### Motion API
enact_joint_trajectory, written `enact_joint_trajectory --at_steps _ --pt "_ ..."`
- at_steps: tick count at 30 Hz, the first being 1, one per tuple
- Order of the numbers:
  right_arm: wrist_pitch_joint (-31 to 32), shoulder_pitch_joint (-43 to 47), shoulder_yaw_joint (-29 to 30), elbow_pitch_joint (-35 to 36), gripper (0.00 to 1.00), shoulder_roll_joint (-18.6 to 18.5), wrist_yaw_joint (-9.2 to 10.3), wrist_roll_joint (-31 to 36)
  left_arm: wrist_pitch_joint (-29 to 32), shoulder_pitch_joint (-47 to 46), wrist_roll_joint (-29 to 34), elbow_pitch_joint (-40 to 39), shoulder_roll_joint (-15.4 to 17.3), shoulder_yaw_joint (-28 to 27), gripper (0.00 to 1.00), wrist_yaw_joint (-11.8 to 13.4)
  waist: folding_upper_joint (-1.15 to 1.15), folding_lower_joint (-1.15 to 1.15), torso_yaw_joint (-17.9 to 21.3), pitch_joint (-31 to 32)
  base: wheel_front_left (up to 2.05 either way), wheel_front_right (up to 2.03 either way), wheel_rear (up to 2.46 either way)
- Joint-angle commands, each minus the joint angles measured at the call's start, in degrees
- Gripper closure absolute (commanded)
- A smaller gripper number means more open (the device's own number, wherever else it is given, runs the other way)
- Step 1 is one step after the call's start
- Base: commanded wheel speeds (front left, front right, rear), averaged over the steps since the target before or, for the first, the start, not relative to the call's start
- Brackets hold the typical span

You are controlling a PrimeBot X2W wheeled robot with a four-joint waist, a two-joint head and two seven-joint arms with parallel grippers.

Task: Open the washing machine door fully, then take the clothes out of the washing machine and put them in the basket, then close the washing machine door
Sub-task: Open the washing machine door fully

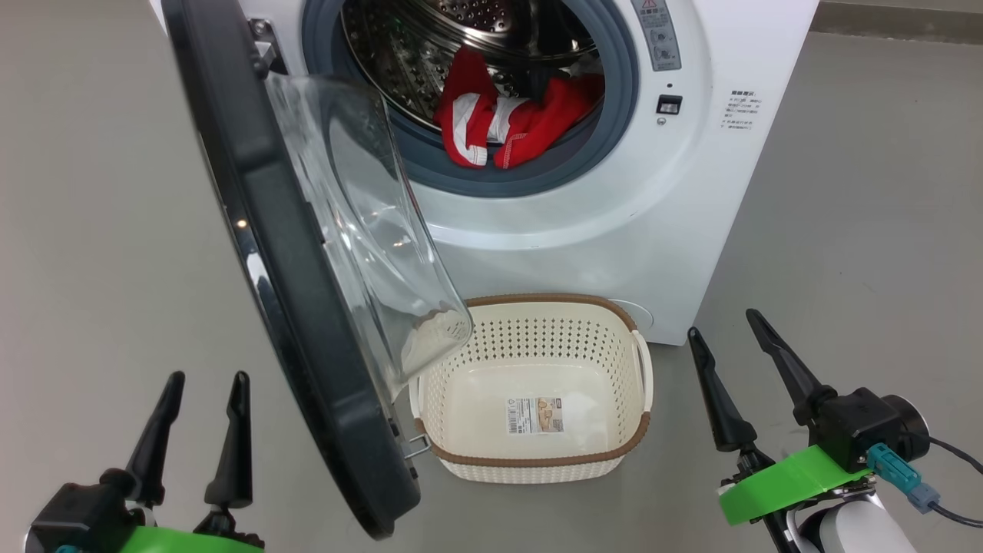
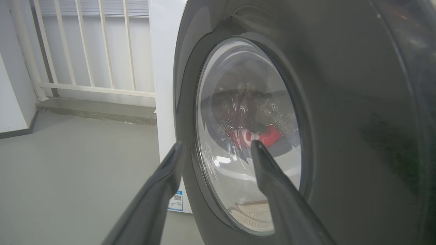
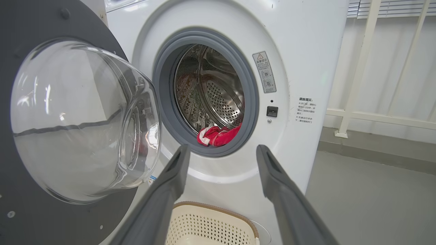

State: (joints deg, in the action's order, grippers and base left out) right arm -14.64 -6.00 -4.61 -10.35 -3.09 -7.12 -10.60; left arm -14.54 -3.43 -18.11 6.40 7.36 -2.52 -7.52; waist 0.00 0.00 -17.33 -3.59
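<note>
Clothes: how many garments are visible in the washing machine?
1. A red garment with white stripes lies at the front of the drum, spilling onto the grey gasket. More may be hidden behind it.

Basket corner behind door

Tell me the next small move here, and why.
Probably close the left gripper and raise it beside the washing machine door, on its outer side. The door stands only partway out, its glass bowl overhanging the left end of the basket. The clothes wait at the drum mouth. Right and left gripper jaws are open, empty.
</note>
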Motion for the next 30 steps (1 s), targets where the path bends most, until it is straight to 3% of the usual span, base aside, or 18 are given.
enact_joint_trajectory --at_steps 1,6,7,8,23,30 --pt "-0.36 -0.57 -1.62 1.38 0.0 0.21 -0.36 -0.6 -0.46 -0.89 0.58 -1.18 1.23 -1.98 0.0 0.03 0.0 0.0 -0.02 0.02 0.0 0.0 0.0" --pt "-0.36 -0.31 -1.75 1.18 0.0 0.21 -0.36 -0.9 -0.46 -0.78 0.96 -1.88 1.14 -2.43 0.0 0.03 0.0 0.0 -0.02 0.2 0.0 0.0 0.0" --pt "-0.36 -0.26 -1.76 1.12 0.0 0.21 -0.36 -0.98 -0.46 -0.74 0.99 -2.11 1.05 -2.6 0.15 0.03 0.0 0.0 -0.02 0.26 0.0 0.0 0.0" --pt "-0.36 -0.21 -1.78 1.05 0.0 0.21 -0.36 -1.05 -0.46 -0.75 0.99 -2.46 0.96 -2.84 1.0 0.03 0.0 0.0 -0.01 0.35 0.0 0.0 0.0" --pt "-0.36 0.05 -1.78 0.35 0.0 0.21 -0.36 -1.39 -0.46 -4.43 3.5 -17.55 -1.14 -8.99 1.0 0.03 0.0 0.0 0.2 0.91 0.0 0.0 0.0" --pt "-0.36 -0.17 -2.28 0.03 0.0 0.21 -0.36 -1.57 -0.46 -7.96 2.43 -24.88 -1.47 -6.21 1.0 0.03 0.0 0.0 0.94 0.97 0.0 0.0 0.0"
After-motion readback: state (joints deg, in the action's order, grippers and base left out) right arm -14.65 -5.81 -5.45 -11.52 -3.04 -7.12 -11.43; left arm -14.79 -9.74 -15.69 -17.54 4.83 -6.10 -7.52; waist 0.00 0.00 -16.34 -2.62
